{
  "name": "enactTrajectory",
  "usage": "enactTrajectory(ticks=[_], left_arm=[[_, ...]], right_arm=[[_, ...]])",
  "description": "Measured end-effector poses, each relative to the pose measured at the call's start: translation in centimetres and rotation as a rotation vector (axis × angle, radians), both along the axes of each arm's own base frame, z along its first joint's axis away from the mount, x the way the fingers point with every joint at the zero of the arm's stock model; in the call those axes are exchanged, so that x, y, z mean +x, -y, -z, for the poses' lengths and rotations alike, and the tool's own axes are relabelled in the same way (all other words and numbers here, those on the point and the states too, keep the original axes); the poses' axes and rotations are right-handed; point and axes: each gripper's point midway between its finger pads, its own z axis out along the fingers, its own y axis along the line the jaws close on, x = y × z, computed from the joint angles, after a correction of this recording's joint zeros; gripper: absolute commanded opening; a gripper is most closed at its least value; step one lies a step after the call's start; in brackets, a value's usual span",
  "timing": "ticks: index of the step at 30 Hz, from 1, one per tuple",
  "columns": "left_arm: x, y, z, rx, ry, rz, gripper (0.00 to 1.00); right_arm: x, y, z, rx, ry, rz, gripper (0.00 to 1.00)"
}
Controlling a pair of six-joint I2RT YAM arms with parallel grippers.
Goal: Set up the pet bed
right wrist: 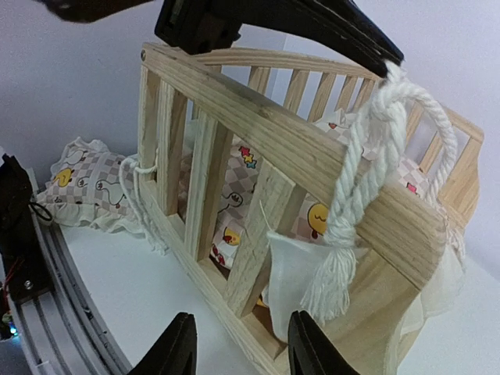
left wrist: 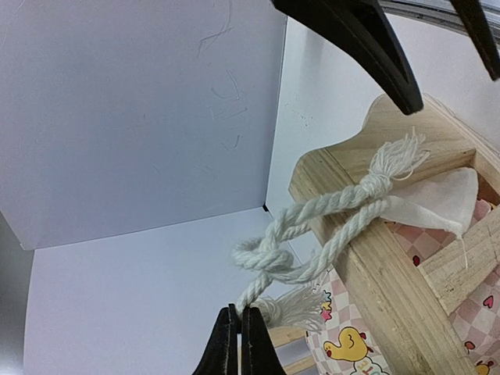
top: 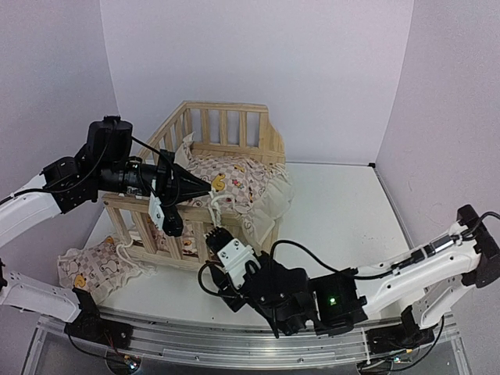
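Observation:
The pet bed's pine frame (top: 226, 105) stands mid-table with the checked duck cushion (top: 234, 176) inside, its ruffle spilling over the right end (top: 271, 205). A white tie string (left wrist: 269, 254) is looped and knotted over the front top rail (left wrist: 375, 266). My left gripper (left wrist: 240, 314) is shut on that string just above the knot; from above it sits at the rail (top: 207, 190). My right gripper (right wrist: 242, 344) is open, low in front of the slats (top: 213, 234), with the string's tassel (right wrist: 332, 289) and a white fabric tab (right wrist: 285, 273) just beyond its fingers.
More checked cushion (top: 92, 269) lies on the table outside the frame's front left corner, with another string tied to the corner post (right wrist: 137, 168). White walls close in at the back and sides. The arms' metal base rail (top: 234, 344) runs along the near edge.

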Motion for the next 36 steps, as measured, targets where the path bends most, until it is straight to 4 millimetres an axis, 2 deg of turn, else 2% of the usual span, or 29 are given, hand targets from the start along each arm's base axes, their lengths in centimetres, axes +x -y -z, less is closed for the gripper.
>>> enactTrajectory(ticks=[5, 10, 14, 20, 25, 28, 31, 33, 36], left_arm=[[0.0, 0.0, -0.2, -0.007, 0.0, -0.001, 0.0], [0.0, 0.0, -0.2, -0.01, -0.016, -0.004, 0.0], [0.0, 0.0, -0.2, -0.011, -0.018, -0.005, 0.0], [-0.1, 0.1, -0.4, -0.019, -0.016, 0.0, 0.0], [-0.1, 0.2, -0.6, -0.028, -0.014, 0.004, 0.0], [-0.2, 0.2, -0.8, -0.038, -0.024, 0.006, 0.0], [-0.3, 0.3, -0.9, -0.044, -0.034, 0.008, 0.0], [-0.3, 0.3, -1.0, -0.048, -0.044, 0.006, 0.0], [-0.3, 0.2, -1.0, -0.052, -0.059, 0.001, 0.0]], right_arm=[[0.7, -0.9, 0.3, -0.025, 0.169, 0.029, 0.4], [1.1, -0.9, -1.1, -0.019, 0.26, 0.058, 0.38], [1.4, -0.4, -1.9, 0.002, 0.28, 0.092, 0.39], [2.8, 0.7, -0.7, -0.039, 0.292, 0.135, 0.38], [4.2, 1.1, -0.6, -0.039, 0.291, 0.162, 0.36], [4.3, 0.8, -0.3, -0.033, 0.285, 0.156, 0.27], [4.7, 0.5, 0.3, -0.031, 0.278, 0.157, 0.04], [5.1, 0.3, 0.8, -0.039, 0.275, 0.161, 0.01], [5.7, 0.3, 1.4, -0.039, 0.263, 0.166, 0.0]])
